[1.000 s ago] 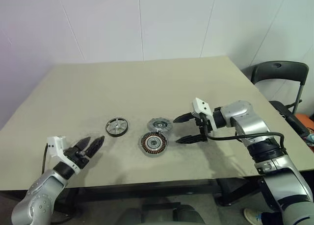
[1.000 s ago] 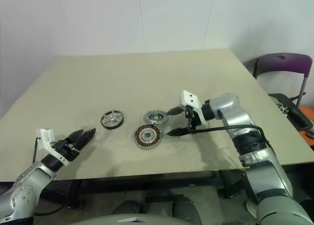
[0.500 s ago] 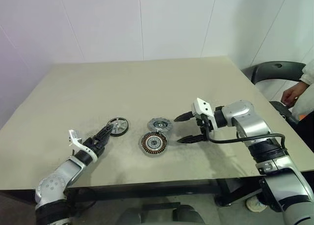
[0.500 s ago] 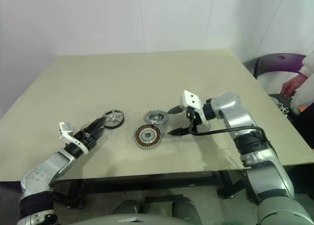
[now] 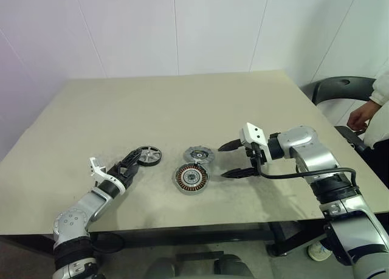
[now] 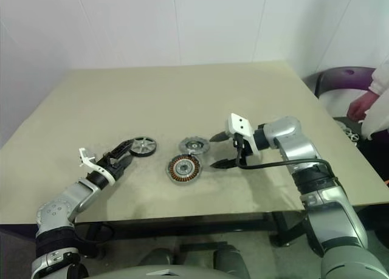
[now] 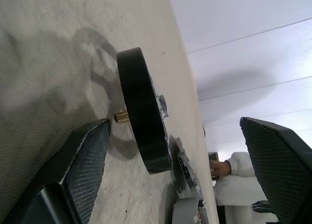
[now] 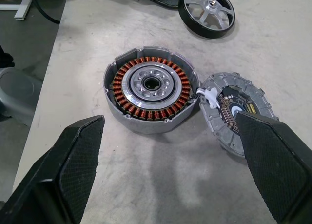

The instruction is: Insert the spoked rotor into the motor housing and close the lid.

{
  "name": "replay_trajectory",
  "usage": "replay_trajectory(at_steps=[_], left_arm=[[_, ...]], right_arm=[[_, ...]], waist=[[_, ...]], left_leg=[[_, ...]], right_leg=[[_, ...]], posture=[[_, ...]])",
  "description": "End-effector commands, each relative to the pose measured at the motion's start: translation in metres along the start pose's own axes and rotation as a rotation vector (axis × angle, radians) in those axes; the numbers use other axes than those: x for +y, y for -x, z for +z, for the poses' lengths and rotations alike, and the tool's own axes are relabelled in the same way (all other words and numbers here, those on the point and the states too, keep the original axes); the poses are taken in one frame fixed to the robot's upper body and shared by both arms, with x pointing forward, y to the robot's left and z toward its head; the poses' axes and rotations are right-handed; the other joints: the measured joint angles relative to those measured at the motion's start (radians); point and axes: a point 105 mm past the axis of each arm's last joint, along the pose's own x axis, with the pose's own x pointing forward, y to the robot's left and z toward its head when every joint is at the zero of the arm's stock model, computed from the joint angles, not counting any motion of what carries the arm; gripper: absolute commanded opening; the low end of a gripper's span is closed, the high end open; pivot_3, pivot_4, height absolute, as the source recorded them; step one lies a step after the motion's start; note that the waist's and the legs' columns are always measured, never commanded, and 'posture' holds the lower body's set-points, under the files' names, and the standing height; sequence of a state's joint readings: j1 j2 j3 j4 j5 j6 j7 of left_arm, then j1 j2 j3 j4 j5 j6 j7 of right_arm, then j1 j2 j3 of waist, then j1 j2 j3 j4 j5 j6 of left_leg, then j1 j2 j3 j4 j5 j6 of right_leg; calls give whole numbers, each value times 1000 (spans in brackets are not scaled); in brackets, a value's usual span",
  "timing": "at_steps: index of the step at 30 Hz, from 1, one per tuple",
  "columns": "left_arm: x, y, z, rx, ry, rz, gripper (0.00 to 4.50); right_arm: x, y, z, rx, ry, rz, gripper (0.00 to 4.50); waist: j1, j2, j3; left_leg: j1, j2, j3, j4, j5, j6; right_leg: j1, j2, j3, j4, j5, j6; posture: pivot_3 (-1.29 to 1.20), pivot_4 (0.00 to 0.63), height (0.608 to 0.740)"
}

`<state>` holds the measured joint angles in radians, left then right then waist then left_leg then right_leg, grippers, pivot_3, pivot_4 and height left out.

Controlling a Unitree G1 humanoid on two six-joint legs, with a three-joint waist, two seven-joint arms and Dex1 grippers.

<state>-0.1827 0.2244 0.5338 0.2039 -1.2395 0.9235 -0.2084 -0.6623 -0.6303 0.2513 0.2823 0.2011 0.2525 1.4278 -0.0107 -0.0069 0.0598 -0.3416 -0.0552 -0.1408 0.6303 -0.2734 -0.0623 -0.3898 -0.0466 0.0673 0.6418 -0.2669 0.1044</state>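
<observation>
The spoked rotor [image 5: 148, 155], dark-rimmed with silver spokes, lies flat on the table left of centre. My left gripper [image 5: 131, 160] is open just left of it, low over the table. In the left wrist view the rotor [image 7: 144, 131] shows edge-on between the spread fingers [image 7: 83, 160], apart from both. The motor housing [image 5: 191, 177], with its copper windings, sits in the middle, and the lid [image 5: 199, 154] lies just behind it, touching its rim. My right gripper [image 5: 223, 161] hovers open to the right of the housing [image 8: 151, 90] and lid [image 8: 236, 112], holding nothing.
The beige table [image 5: 182, 103] stretches wide behind the parts. A dark chair [image 5: 343, 87] stands off the table's right side, and a person's hand and white sleeve [image 5: 371, 112] show there at the frame edge.
My left gripper has moved forward and right up to the rotor and has rolled at the wrist. The right gripper has kept still. A person has appeared at the right edge.
</observation>
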Motion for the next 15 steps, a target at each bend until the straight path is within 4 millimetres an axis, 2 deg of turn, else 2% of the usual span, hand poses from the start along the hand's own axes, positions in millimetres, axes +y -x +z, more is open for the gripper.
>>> replay_trajectory(at_steps=[1,4,13,15], left_arm=[[13,-1,-17,69,42,63,4318],[17,1,-18,75,57,99,3582],[22,6,-16,109,43,169,509],[23,7,-14,108,39,177,407]], right_arm=[[-4,8,12,-24,49,-29,4492],[-4,7,12,-24,52,-30,4500],[-5,3,16,-35,56,-30,4500],[-5,1,15,-37,54,-30,4500]], waist=[[0,0,0],[-1,0,0],[-2,3,-2],[-4,3,-2]], left_leg=[[0,0,0,0,0,0],[0,0,0,0,0,0],[0,0,0,-2,-1,1],[0,0,0,-1,-1,1]], right_leg=[[0,0,0,0,0,0],[1,0,0,-1,0,0],[1,0,0,-4,3,-3],[1,0,0,-4,3,-3]], posture=[[0,0,740],[0,0,740],[0,0,740],[0,0,740]])
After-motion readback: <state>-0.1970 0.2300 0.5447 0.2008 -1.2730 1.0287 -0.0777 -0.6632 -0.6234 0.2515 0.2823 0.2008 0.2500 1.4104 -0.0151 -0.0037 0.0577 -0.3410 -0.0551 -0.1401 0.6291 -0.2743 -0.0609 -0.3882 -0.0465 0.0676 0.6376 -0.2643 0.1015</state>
